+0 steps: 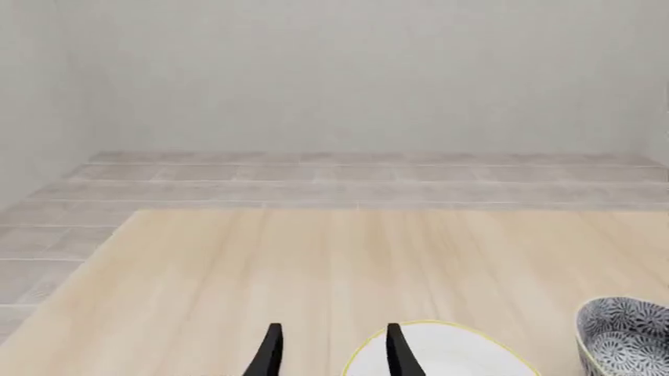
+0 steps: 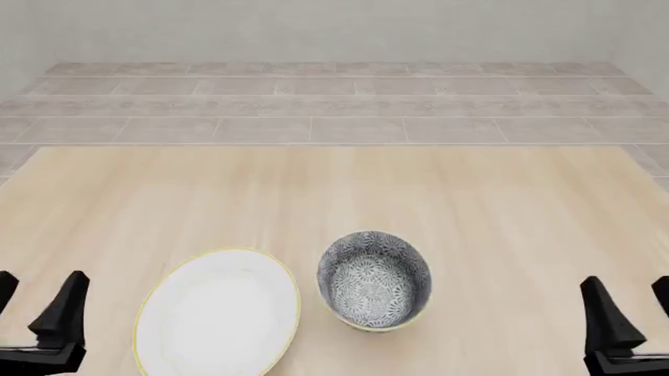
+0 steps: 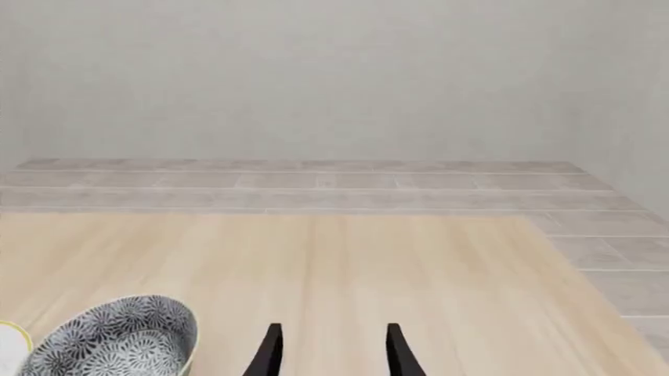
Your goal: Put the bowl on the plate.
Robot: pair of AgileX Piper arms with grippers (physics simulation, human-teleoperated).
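Observation:
The bowl [image 2: 374, 280], dark grey-blue with a white floral pattern, stands upright on the wooden table near the front middle. Just to its left lies the plate [image 2: 218, 312], white with a thin yellow rim, close to the bowl but apart from it. My left gripper [image 2: 40, 301] is open at the front left corner, left of the plate. My right gripper [image 2: 627, 305] is open at the front right corner, well right of the bowl. The left wrist view shows the plate [image 1: 444, 352] and the bowl [image 1: 625, 333] past open fingers [image 1: 272, 348]. The right wrist view has the bowl [image 3: 117, 337].
The light wooden table [image 2: 334, 196] stretches forward to its far edge. Beyond it lie a grey tiled floor [image 2: 334, 102] and a plain pale wall. A sliver of the plate [image 3: 11, 338] shows at the edge of the right wrist view.

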